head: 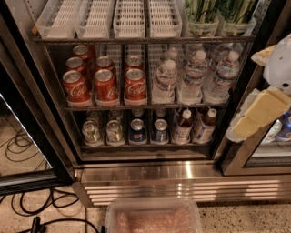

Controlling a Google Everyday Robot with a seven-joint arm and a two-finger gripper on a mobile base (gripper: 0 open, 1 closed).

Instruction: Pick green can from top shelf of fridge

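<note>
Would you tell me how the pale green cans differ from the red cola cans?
The pale green cans sit in clear tubs on the top shelf, right; the red cola cans stand one shelf lower, left. Green ones are cropped, red ones show whole. Both upright. The cream gripper hangs at right.
</note>
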